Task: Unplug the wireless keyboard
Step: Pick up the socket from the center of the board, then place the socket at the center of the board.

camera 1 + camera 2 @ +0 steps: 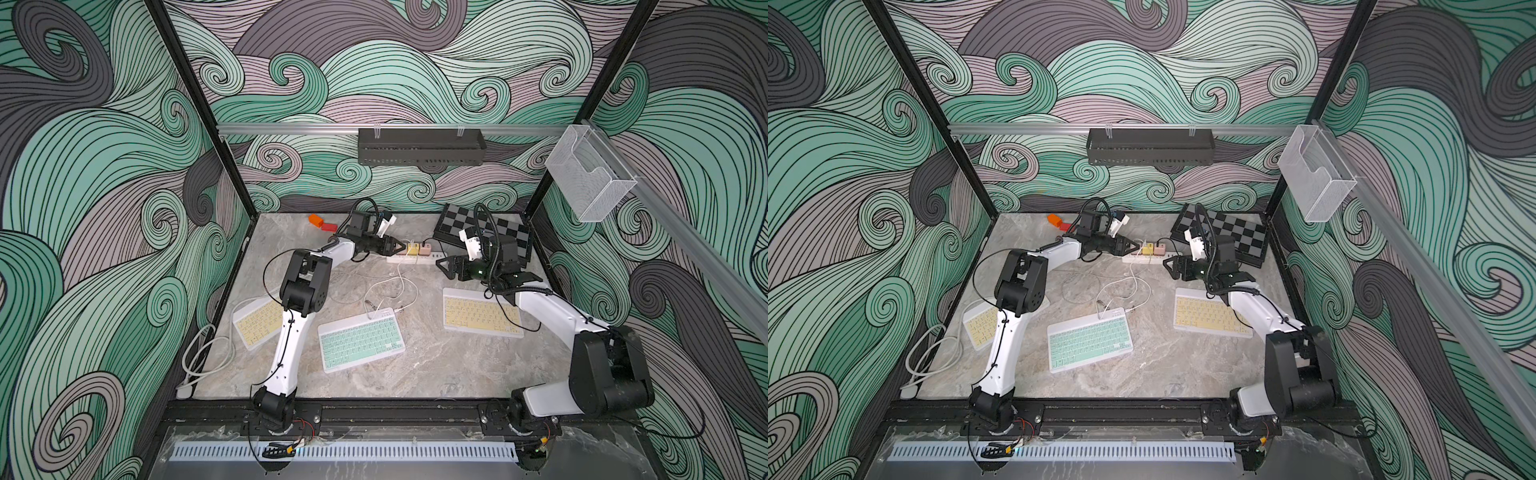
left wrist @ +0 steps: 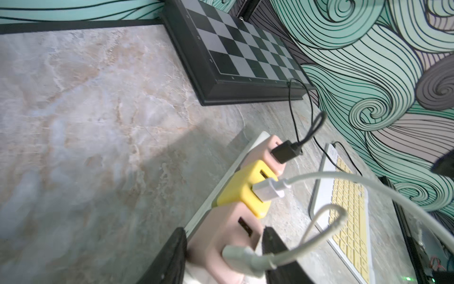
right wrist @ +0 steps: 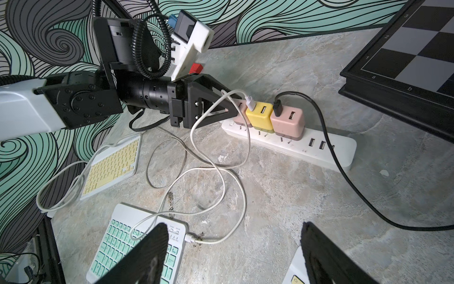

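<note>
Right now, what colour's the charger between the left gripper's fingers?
Pink charger; the left wrist view shows it best.

Mint keyboard (image 1: pixel 360 340); checkered board (image 1: pixel 457 224) (black-grey).

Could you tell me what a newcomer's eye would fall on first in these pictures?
Probably the white power strip at the back of the table, carrying a yellow charger flanked by pink ones, with the left arm's jaws around the pink charger at one end. Next, the mint-green keyboard in the middle with a white cable plugged in, a yellow keyboard to its left and another to its right.
</note>
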Robot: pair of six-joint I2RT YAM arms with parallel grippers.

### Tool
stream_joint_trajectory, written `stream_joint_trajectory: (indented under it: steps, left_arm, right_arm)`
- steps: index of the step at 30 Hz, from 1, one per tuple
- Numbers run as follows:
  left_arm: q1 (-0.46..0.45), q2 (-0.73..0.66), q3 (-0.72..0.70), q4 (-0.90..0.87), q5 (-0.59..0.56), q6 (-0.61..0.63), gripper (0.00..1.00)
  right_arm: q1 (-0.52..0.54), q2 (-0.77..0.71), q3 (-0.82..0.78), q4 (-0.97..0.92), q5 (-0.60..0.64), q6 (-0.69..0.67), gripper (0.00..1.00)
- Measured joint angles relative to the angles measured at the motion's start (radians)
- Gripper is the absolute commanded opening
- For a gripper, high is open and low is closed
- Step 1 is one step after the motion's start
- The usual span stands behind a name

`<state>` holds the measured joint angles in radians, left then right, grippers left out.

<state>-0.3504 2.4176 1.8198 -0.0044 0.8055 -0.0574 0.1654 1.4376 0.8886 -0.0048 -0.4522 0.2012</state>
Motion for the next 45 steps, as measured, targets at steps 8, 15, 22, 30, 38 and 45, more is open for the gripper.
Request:
stream_joint_trajectory:
  steps: [8, 15, 22, 30, 38, 45]
  left_arm:
    - [-0.012, -0.021, -0.008, -0.066, 0.021, 0.083, 0.7]
    - [-0.051, -0.024, 0.071, -0.232, -0.066, 0.216, 0.64]
    - [-0.072, -0.024, 0.076, -0.281, -0.108, 0.283, 0.39]
    - [-0.078, -0.062, 0.047, -0.298, -0.121, 0.341, 0.12]
    - [-0.079, -0.121, 0.018, -0.335, -0.109, 0.37, 0.0]
    - [-0.085, -0.262, -0.092, -0.34, -0.092, 0.444, 0.0]
  right_arm:
    - [0.004, 0.0, -0.008, 0.0, -0.002, 0.003, 0.85]
    - [0.004, 0.0, -0.013, -0.001, -0.002, 0.012, 0.85]
    - [0.004, 0.0, -0.013, 0.0, -0.003, 0.013, 0.84]
    - [0.01, 0.0, -0.013, 0.0, -0.011, -0.01, 0.83]
    - [0.01, 0.0, -0.005, 0.011, -0.056, -0.076, 0.81]
    - [0.01, 0.002, -0.006, 0.056, -0.13, -0.127, 0.82]
